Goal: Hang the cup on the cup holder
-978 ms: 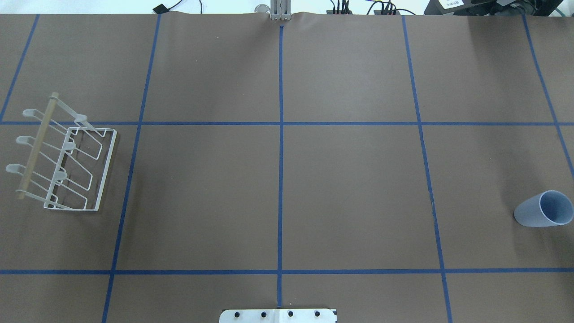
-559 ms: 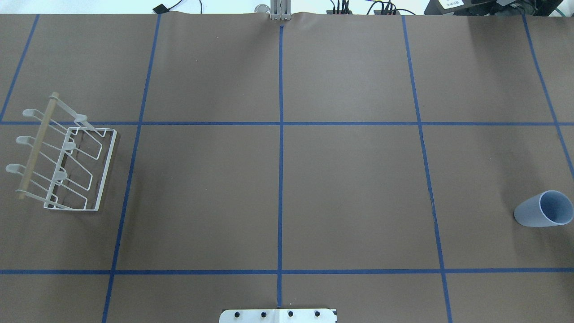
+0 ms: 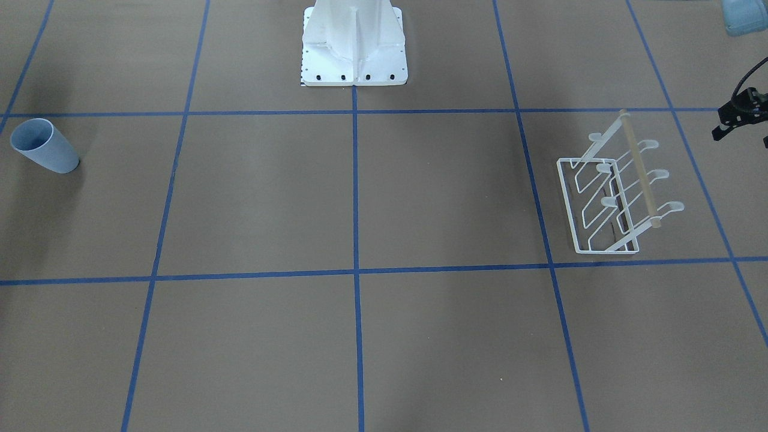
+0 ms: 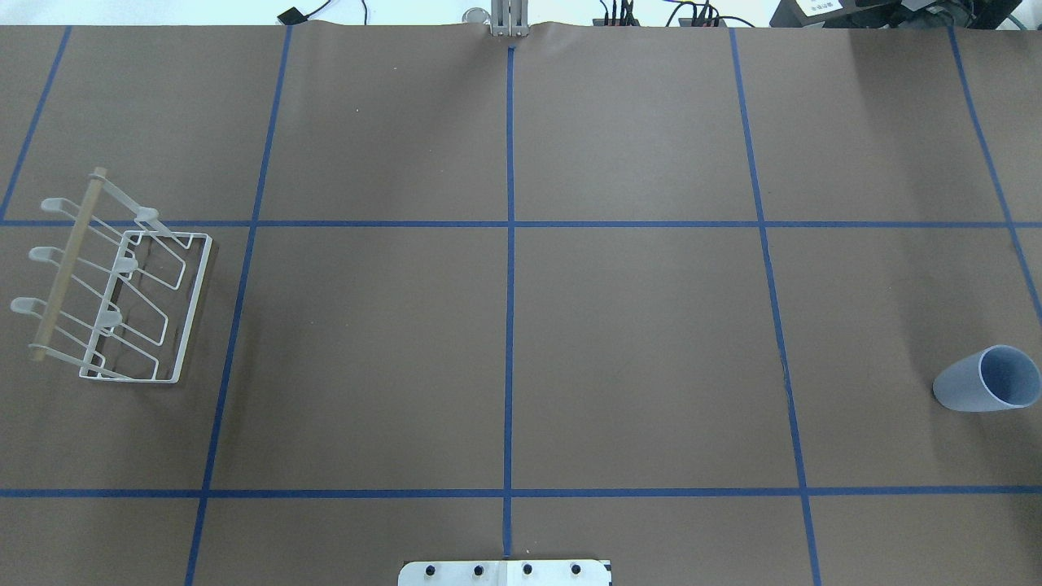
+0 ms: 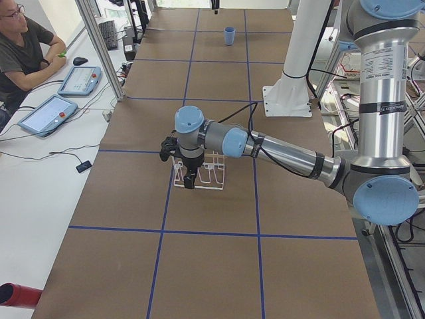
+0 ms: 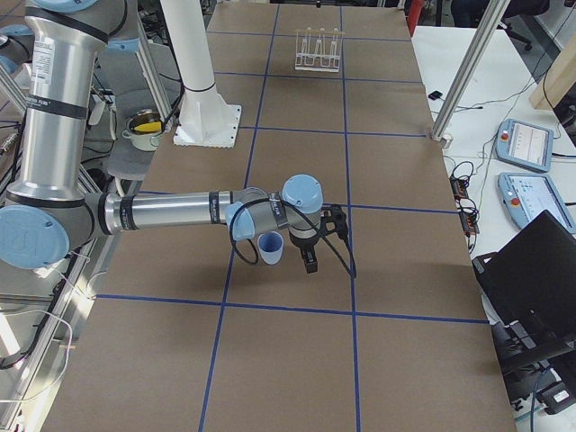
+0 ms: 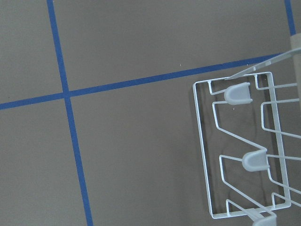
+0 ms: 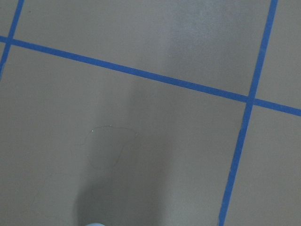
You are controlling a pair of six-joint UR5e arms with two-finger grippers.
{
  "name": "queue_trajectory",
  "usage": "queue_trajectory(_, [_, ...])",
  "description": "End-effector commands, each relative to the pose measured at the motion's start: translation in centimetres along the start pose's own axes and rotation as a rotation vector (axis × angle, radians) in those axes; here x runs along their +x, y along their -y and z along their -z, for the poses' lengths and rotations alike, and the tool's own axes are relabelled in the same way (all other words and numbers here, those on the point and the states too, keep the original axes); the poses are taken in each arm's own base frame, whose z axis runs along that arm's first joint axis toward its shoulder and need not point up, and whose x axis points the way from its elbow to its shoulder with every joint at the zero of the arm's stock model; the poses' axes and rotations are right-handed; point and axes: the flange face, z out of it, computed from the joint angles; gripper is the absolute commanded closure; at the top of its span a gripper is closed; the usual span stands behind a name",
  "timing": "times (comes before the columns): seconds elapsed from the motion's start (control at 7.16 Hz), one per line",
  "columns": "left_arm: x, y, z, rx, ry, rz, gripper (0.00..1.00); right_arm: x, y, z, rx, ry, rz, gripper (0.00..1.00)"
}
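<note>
Person (image 5: 20, 46) w/ tablets (image 5: 48, 114), laptop (image 6: 531, 270)

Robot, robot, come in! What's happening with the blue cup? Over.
Left gripper by white wire rack with wooden rod, right gripper beside pale blue plastic cup; both open. Cup upright on table, unhung. Nothing lying between them.

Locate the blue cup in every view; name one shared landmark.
Front-facing: cup, far left.
Overhead: cup, far right.
Exterior left: cup, top, far end.
Exterior right: cup, near centre.
Left wrist: absent.
Right wrist: possibly a sliver, bottom edge.
Landmark: white pedestal, exterior views.
</note>
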Motion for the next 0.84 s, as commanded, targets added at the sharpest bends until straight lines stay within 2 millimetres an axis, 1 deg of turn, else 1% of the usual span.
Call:
queue_trajectory(0.0, [0.6,-1.0,0.7,0.008,-0.001,-0.006,0.01,-1.7,-1.8,-1.5,-0.040,-0.012,0.029,0.00])
queue_trajectory(0.14, [0.6,-1.0,0.7,0.007,-0.002,-0.007,0.01,-2.0,-3.0,-3.1,-0.084,-0.024,0.040,0.00])
queue_trajectory(0.28, [0.6,-1.0,0.6,0.005,-0.001,-0.006,0.01,-3.1,-3.6,-4.8,-0.130,-0.014,0.067,0.00])
queue_trajectory(0.42, [0.5,-1.0,0.7,0.007,-0.001,-0.005,0.01,-4.1,-3.7,-6.0,-0.160,-0.005,0.093,0.00])
queue_trajectory(0.56, [0.6,-1.0,0.6,0.004,-0.001,-0.005,0.01,-5.0,-3.8,-6.9,-0.184,0.000,0.112,0.00])
queue_trajectory(0.7, [0.6,-1.0,0.6,0.004,-0.001,-0.005,0.01,-5.3,-3.9,-7.3,-0.192,0.001,0.119,0.00])
